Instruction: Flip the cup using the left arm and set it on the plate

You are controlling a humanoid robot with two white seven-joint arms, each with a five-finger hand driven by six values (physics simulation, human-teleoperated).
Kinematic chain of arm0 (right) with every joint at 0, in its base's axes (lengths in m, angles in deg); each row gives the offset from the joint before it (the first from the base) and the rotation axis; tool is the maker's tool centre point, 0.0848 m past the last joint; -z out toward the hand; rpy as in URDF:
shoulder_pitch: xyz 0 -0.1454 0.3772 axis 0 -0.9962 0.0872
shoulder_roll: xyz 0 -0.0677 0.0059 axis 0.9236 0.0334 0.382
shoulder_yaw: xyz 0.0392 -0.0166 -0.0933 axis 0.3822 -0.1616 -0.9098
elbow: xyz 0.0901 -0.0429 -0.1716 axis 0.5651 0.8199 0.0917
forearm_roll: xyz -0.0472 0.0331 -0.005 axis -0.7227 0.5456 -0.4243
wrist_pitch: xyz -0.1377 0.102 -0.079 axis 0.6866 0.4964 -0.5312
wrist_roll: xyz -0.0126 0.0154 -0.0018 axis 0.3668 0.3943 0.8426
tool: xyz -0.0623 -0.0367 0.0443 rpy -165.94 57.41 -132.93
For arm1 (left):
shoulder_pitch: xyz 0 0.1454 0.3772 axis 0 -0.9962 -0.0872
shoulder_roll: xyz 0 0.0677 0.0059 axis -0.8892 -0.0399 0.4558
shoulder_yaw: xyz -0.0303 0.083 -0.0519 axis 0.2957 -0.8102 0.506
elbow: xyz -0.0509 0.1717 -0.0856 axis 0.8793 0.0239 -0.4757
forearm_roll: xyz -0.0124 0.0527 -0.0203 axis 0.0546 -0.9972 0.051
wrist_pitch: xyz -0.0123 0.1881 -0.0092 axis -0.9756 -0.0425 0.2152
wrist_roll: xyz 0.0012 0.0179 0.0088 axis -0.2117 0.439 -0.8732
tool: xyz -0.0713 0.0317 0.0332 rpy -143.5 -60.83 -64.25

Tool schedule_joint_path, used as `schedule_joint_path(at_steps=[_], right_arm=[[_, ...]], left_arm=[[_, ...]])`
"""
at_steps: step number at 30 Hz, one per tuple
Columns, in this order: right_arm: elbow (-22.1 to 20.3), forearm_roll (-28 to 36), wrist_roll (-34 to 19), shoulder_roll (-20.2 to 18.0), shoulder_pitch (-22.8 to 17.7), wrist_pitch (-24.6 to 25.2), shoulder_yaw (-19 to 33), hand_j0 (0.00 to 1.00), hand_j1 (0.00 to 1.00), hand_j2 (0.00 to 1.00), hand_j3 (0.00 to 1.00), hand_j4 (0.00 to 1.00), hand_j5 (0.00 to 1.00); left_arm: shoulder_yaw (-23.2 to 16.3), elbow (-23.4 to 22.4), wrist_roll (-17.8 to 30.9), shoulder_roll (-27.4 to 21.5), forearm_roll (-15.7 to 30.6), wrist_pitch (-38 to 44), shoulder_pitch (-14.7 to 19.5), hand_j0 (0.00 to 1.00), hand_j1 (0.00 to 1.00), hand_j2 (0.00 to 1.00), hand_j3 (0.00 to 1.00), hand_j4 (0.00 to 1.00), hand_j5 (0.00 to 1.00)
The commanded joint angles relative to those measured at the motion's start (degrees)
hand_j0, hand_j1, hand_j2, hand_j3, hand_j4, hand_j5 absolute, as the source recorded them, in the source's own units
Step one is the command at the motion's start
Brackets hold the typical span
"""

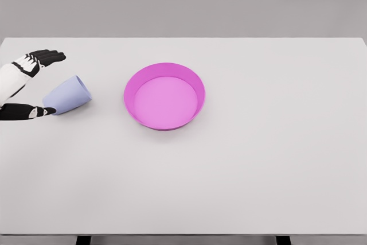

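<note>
One lilac cup [67,95] lies tipped on my table [241,170], axis running left-near to right-far, left of the pink plate [164,96], between my left hand's [26,84] spread fingers [47,57] and thumb.

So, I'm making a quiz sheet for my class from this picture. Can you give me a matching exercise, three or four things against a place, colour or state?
Column one:
1. cup
2. plate
3. left hand
4. table

Column two:
A. magenta, near the middle of the table
B. white, bearing everything else
C. pale blue, lying on its side
D. fingers spread around the cup, at the left edge

Pairs: 1-C, 2-A, 3-D, 4-B
</note>
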Motion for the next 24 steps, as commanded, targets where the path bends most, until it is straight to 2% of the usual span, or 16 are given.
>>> schedule_joint_path(at_steps=[1, 11, 15, 19, 21, 24], right_arm=[[-0.1, 0.3, -0.1, 0.0, 0.1, 0.1, 0.4, 1.00, 1.00, 1.00, 1.00, 1.00, 1.00], [0.0, 0.2, -0.1, 0.0, 0.0, 0.0, 0.2, 1.00, 1.00, 1.00, 1.00, 1.00, 1.00], [0.1, 0.2, -0.1, 0.0, 0.0, 0.0, 0.2, 1.00, 1.00, 1.00, 1.00, 1.00, 1.00], [0.1, 0.2, -0.1, 0.0, 0.0, 0.0, 0.2, 1.00, 1.00, 1.00, 1.00, 1.00, 1.00], [0.0, 0.2, -0.1, 0.0, 0.0, 0.0, 0.2, 1.00, 1.00, 1.00, 1.00, 1.00, 1.00], [0.0, 0.2, -0.1, 0.0, 0.0, 0.0, 0.2, 1.00, 1.00, 1.00, 1.00, 1.00, 1.00]], left_arm=[[0.0, 0.2, 0.0, 0.0, 0.3, 0.0, 0.0, 1.00, 1.00, 1.00, 1.00, 1.00, 1.00], [0.1, 0.1, 0.0, -0.4, 0.2, 0.0, -0.3, 1.00, 1.00, 1.00, 1.00, 1.00, 1.00], [0.4, 0.2, 0.5, -0.1, -1.5, 0.0, -0.3, 1.00, 1.00, 1.00, 1.00, 1.00, 1.00], [2.8, -0.3, 2.1, -0.1, -1.6, 0.0, -0.4, 1.00, 1.00, 1.00, 1.00, 1.00, 1.00], [3.0, 0.0, 2.6, 2.3, -1.1, 0.0, -0.7, 1.00, 1.00, 1.00, 1.00, 1.00, 1.00], [4.1, 0.4, 3.3, 2.5, -0.8, 0.0, -0.9, 1.00, 1.00, 1.00, 1.00, 1.00, 1.00]])
